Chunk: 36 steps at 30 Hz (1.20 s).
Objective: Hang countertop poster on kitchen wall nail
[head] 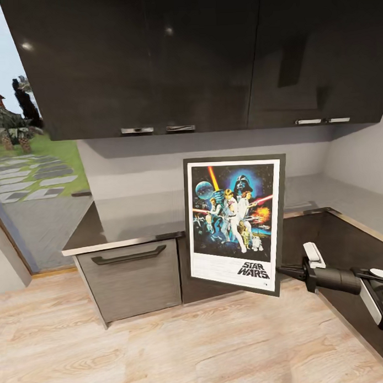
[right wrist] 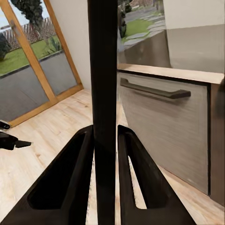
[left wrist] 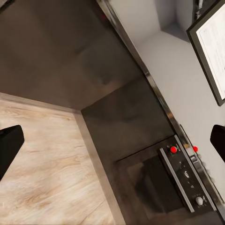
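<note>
The poster [head: 235, 223], a framed Star Wars print, hangs upright in the air in front of the kitchen countertop [head: 137, 215]. My right gripper [head: 280, 270] is shut on its lower right edge. In the right wrist view the two fingers [right wrist: 79, 159] clamp the black frame [right wrist: 104, 70], seen edge-on. My left gripper [left wrist: 112, 145] is open, with its dark fingers [left wrist: 8, 147] far apart and nothing between them. It looks down at the floor and an oven. A corner of the poster [left wrist: 211, 47] shows there above the grey countertop [left wrist: 187, 89].
Dark upper cabinets [head: 154, 60] hang over the counter, close above the poster's top. Below the counter are a grey drawer front [head: 134, 276] and an oven [left wrist: 173, 183] with red knobs. A glass door [head: 25, 180] to a garden stands at the left. Light wood floor [head: 191, 340] lies in front.
</note>
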Tool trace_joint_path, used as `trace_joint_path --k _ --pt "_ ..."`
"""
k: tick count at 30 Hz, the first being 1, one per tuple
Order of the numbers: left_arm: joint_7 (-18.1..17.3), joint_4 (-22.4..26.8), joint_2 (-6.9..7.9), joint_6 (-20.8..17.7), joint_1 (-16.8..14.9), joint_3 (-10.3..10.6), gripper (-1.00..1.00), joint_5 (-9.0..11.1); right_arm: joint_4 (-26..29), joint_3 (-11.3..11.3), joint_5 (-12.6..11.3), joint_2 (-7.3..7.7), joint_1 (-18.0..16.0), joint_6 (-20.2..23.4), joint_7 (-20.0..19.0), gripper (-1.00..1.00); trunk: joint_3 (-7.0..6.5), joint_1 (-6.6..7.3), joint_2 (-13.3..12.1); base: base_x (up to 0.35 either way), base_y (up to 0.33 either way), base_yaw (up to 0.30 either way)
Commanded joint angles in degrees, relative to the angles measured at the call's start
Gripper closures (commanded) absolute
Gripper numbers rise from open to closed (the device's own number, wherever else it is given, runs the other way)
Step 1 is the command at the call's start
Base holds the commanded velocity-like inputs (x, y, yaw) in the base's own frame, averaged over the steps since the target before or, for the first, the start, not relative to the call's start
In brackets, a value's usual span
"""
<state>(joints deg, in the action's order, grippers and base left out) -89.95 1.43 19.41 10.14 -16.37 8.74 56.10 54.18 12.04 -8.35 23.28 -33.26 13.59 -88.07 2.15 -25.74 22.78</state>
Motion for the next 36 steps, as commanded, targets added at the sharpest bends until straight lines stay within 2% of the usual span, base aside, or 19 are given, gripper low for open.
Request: trace_joint_path --k 1,32,36 --pt "0.0 0.0 0.02 0.6 -0.1 0.5 -1.00 0.5 0.0 0.0 -0.1 0.02 0.0 0.8 -0.3 1.00 0.14 -0.04 0.1 0.000 0.272 0.234" --pt "0.0 0.0 0.10 0.6 -0.1 0.5 -1.00 0.5 0.0 -0.2 -0.1 0.02 0.0 0.8 -0.3 1.00 0.14 -0.04 0.1 0.000 0.290 0.283" --pt "0.0 0.0 0.10 0.6 -0.1 0.5 -1.00 0.5 0.0 -0.1 -0.1 0.02 0.0 0.8 -0.3 1.00 0.14 -0.04 0.1 0.000 0.292 0.127"
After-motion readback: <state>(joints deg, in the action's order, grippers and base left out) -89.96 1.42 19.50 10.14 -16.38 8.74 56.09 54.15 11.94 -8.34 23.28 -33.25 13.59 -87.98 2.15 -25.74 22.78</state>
